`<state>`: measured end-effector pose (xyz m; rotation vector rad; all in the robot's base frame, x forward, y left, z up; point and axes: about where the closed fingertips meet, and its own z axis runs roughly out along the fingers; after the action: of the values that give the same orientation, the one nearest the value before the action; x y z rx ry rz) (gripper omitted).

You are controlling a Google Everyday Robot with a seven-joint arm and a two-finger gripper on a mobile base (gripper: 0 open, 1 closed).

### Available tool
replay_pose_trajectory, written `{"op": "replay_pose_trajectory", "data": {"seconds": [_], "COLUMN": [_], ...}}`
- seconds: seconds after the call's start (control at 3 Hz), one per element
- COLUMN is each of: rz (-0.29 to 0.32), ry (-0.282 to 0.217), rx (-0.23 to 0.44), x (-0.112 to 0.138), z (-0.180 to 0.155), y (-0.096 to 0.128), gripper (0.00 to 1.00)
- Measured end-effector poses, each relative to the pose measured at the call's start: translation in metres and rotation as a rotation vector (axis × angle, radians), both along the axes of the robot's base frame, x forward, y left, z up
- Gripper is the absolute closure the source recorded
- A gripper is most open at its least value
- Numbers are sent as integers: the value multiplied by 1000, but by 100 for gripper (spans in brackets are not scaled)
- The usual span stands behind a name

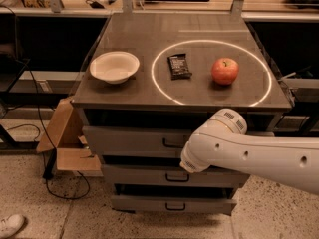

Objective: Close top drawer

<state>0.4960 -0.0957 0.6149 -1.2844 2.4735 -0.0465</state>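
Drawers sit stepped under the table (pixel 124 99); the top drawer (pixel 129 141) juts slightly nearward, unshut. The arm (pixel 234 151) reaches from the right beside its handle (pixel 172 144), likely to push. It hides the gripper; grip state untellable.

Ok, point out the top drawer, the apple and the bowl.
top drawer (pixel 132 142), camera view, front panel left of its handle.
apple (pixel 225 70), camera view, middle of its skin.
bowl (pixel 114 66), camera view, inner bottom.
gripper, camera view, unseen behind the arm (pixel 249 151) by the top drawer.
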Motion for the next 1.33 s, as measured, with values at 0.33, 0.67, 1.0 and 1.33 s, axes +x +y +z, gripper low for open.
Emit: {"op": "replay_pose_trajectory", "data": {"seconds": [0.33, 0.67, 1.0, 1.33], "rz": [0, 0, 0, 0], "ry": [0, 0, 0, 0], "rx": [0, 0, 0, 0], "x": [0, 0, 0, 0], "z": [0, 0, 0, 0], "y": [0, 0, 0, 0], "gripper": [74, 51, 28, 4]}}
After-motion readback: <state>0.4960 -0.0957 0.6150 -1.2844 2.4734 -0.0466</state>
